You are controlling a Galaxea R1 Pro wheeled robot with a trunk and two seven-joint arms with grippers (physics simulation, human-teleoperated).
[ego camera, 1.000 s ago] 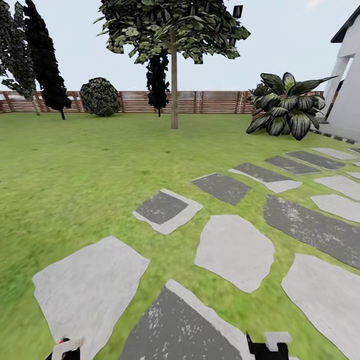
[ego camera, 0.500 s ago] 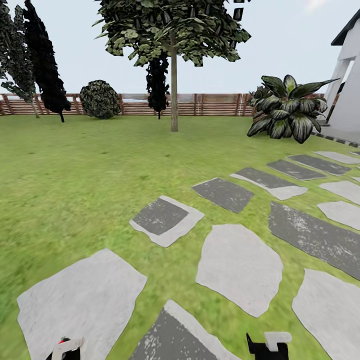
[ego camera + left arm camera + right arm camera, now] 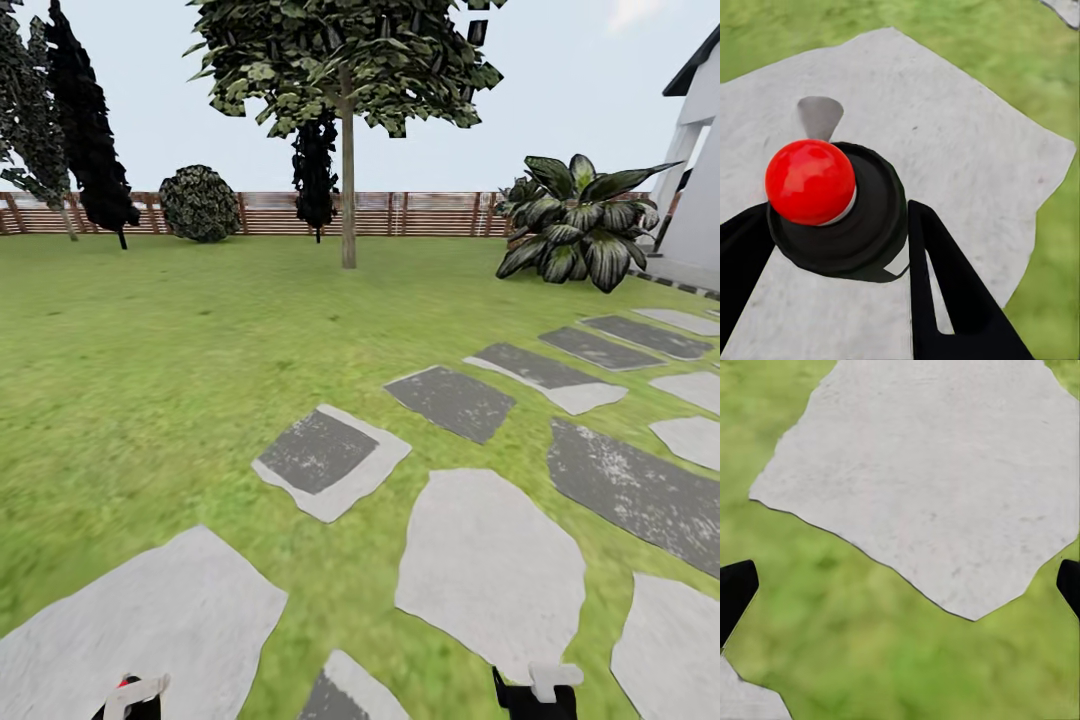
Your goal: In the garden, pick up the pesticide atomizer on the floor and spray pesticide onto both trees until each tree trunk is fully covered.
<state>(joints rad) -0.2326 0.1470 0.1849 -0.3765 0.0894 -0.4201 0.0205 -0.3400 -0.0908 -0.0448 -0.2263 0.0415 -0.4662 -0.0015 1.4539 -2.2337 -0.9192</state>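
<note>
My left gripper [image 3: 832, 214] is shut on the pesticide atomizer [image 3: 832, 202], which shows from above as a dark round body topped by a red knob. In the head view its red knob pokes up at the bottom left. My right gripper [image 3: 904, 585] hangs open over grass and a pale slab, holding nothing; it shows at the lower edge of the head view [image 3: 535, 695]. One tree [image 3: 345, 60] with a jagged green crown stands far ahead on the lawn, its tree trunk [image 3: 348, 190] pale and bare. No pesticide haze shows.
Grey stepping slabs [image 3: 485, 565] run from the foreground toward a white building [image 3: 700, 190] at the right. A broad-leaved plant [image 3: 575, 220] stands beside it. Dark columnar trees [image 3: 90, 130], a round bush [image 3: 200, 203] and a slat fence [image 3: 430, 213] line the far side of the lawn [image 3: 150, 340].
The whole head view has shifted: slabs slide down and toward me, and the tree and fence sit slightly lower and larger, so the camera has moved forward. Both grippers hold their places.
</note>
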